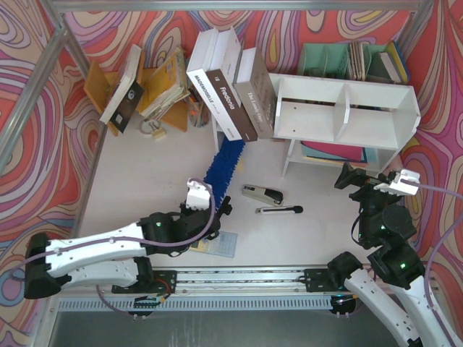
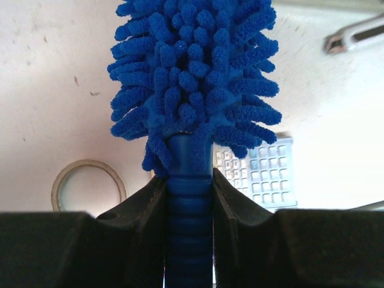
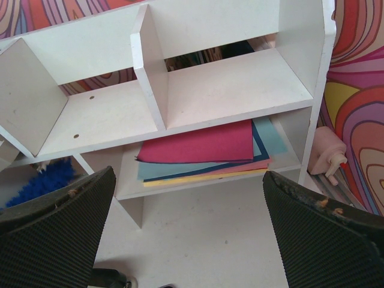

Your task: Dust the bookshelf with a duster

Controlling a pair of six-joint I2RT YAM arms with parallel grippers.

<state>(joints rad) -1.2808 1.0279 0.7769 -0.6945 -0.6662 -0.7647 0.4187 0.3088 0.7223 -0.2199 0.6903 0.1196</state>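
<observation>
Top external view suggests the grasp is finished and the dusting itself not yet begun: on the left, the left jaws are clamped on the slim handle of the duster point(image 1: 223, 168). The left wrist view agrees, with both pads point(image 2: 144, 207) pressed against the ribbed blue shaft just below the fluffy head. That head points away from the arm across the worktop point(image 1: 155, 170) toward the lower end of the leaning books point(image 1: 230, 90); whether it rests on the surface or hangs just above it I cannot tell. A stapler point(image 1: 262, 194) lies just to its right. Further right stands the bookshelf point(image 1: 340, 108), its two upper compartments bare and coloured paper sheets point(image 3: 198, 150) on the lower tier. None of the fluff touches the unit as far as I can see, and the tip reaches in under its left part. At far right the right jaws stand wide apart, holding nothing, facing the shelf front. I judge every stroke remains: the top board, both compartments and perhaps the lower tier
</observation>
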